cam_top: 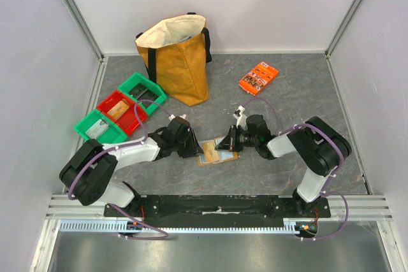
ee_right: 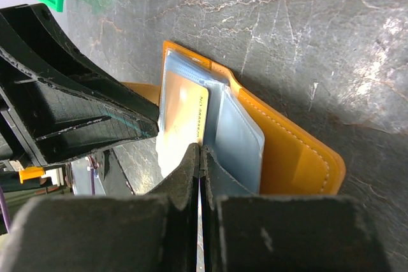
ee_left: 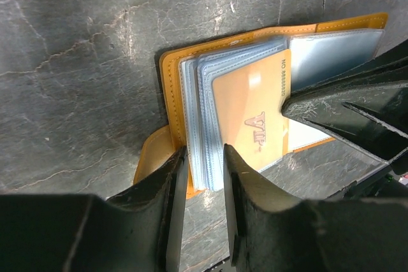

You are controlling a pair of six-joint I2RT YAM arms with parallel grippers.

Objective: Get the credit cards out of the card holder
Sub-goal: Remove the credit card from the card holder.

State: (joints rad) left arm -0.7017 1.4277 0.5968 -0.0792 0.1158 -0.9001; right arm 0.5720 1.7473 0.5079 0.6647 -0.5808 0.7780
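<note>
The card holder (cam_top: 217, 151) lies open on the table (ee_left: 76, 62) between my two grippers, tan cover down and clear sleeves (ee_left: 201, 93) fanned upward. My right gripper (ee_right: 201, 157) is squeezed fully closed. From its own camera the long edge of the gold card (ee_left: 245, 109) runs straight into the fingertips, so I judge that I have the card pinched, though the contact itself is hidden. My left gripper (ee_left: 204, 170) has its fingers part-way apart, straddling the near edge of the sleeves. I see no sign that they are pressing on them.

As I read it, the step in hand is drawing this card out of its sleeve. I should pull flat and straight along the pocket's opening. Lifting or twisting would wedge the card against the plastic.

The holder looks light and the table smooth, so it will probably slide along with the card. Before the right side pulls, my left fingers should clamp the sleeve stack or pin the cover down.

My pinch sits at the very edge of a thin, slick card, so I should go slowly and stay ready to regrip deeper. If the sleeve lip comes along too, I have caught plastic as well as the card and should let go. I cannot tell whether the other sleeves hold cards.
</note>
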